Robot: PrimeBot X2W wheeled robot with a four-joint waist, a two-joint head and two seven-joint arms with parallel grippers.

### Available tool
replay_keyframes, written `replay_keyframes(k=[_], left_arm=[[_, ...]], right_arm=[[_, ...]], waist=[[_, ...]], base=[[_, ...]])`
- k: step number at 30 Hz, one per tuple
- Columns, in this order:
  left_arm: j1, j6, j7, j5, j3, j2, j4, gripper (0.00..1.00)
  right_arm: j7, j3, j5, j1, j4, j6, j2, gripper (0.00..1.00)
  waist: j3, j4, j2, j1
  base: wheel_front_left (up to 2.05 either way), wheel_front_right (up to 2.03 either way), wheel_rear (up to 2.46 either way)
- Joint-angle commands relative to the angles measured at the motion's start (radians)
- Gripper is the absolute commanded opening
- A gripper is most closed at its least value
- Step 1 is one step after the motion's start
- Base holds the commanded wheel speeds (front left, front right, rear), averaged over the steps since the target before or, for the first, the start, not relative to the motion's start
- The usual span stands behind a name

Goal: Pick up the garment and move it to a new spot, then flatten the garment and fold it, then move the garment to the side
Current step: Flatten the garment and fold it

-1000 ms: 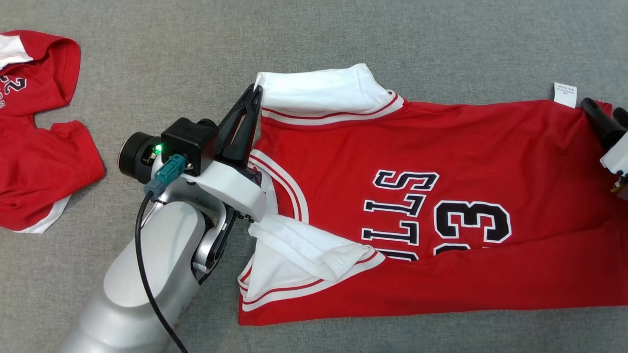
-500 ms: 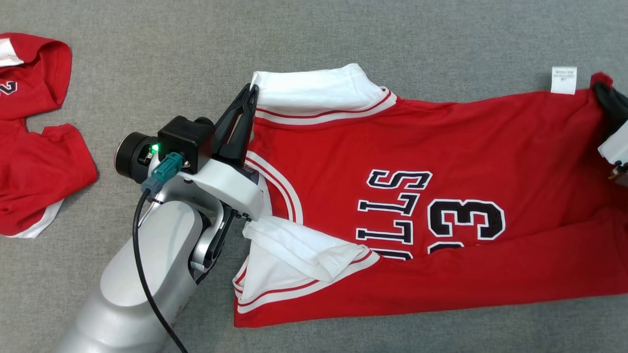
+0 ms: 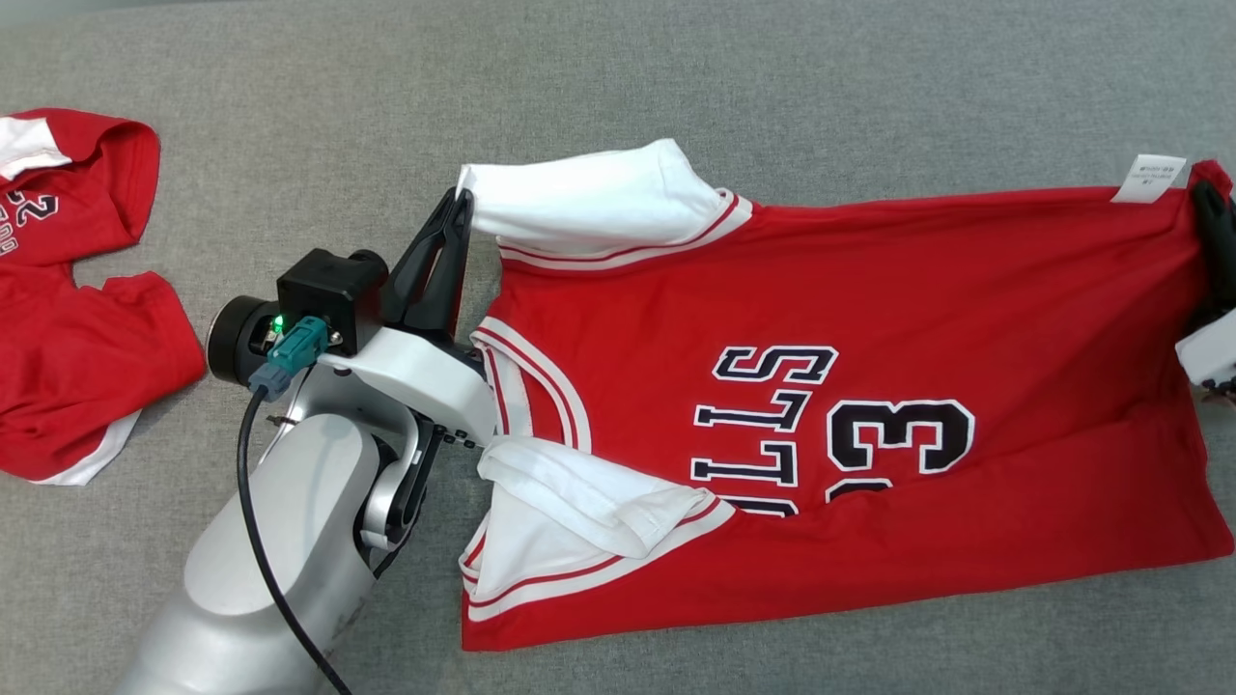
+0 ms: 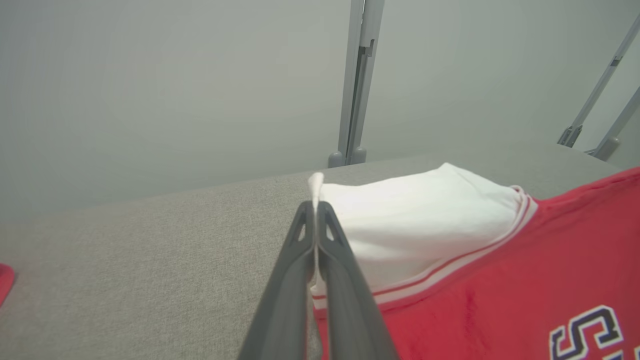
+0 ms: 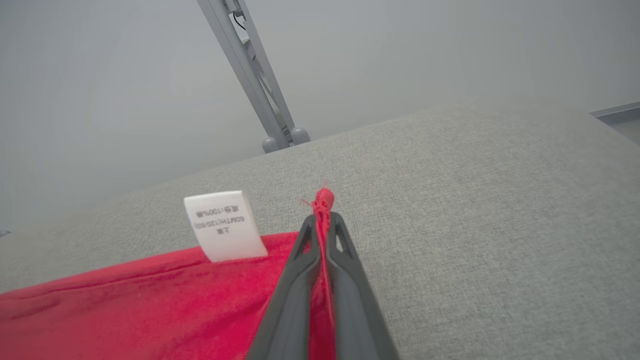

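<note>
A red basketball jersey with white sleeves and dark number 3 lies spread sideways on the grey cloth surface. My left gripper is shut on the tip of its far white sleeve; the left wrist view shows that sleeve pinched between the fingers. At the right edge, my right gripper is shut on the jersey's far hem corner, beside a white care label. The right wrist view shows red cloth poking out between the closed fingers and the label just left.
A second red and white garment lies crumpled at the left edge. The near white sleeve is folded over on itself. Metal frame legs stand beyond the surface's far edge.
My left gripper has kept hold of the jersey, my right gripper has closed on it, and its held far edge now reads straighter. The whole picture has shifted down and left, so the head camera has moved.
</note>
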Motion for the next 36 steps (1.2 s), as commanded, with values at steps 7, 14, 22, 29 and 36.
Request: replay_keyframes(k=[7, 14, 22, 29, 36], left_arm=[[0.039, 0.007, -0.002, -0.028, 0.018, 0.023, -0.017, 0.0], [0.089, 0.01, 0.009, -0.048, 0.022, 0.043, -0.058, 0.0], [0.199, 0.022, 0.044, -0.069, 0.011, 0.097, -0.156, 0.0], [0.282, 0.036, 0.077, -0.079, 0.006, 0.154, -0.276, 0.0], [0.387, -0.001, 0.156, -0.068, -0.06, 0.256, -0.426, 0.0]], right_arm=[[-0.175, 0.069, 0.033, 0.079, -0.037, 0.0, -0.043, 0.0], [-0.209, 0.039, -0.022, 0.128, -0.137, 0.0, -0.051, 0.0], [-0.207, -0.113, -0.189, 0.307, -0.315, -0.001, -0.004, 0.0], [-0.207, -0.133, -0.289, 0.393, -0.361, -0.001, -0.005, 0.0], [-0.208, -0.071, -0.301, 0.441, -0.324, -0.001, -0.05, 0.0]], waist=[[-0.023, 0.0, 0.0, 0.0], [-0.049, -0.002, 0.0, 0.0], [-0.106, -0.002, 0.0, 0.0], [-0.127, -0.001, 0.0, 0.0], [-0.133, 0.007, 0.0, 0.0]], base=[[0.0, 0.0, 0.0], [0.0, 0.0, 0.0], [0.0, 0.0, 0.0], [0.0, 0.0, 0.0], [0.0, 0.0, 0.0]])
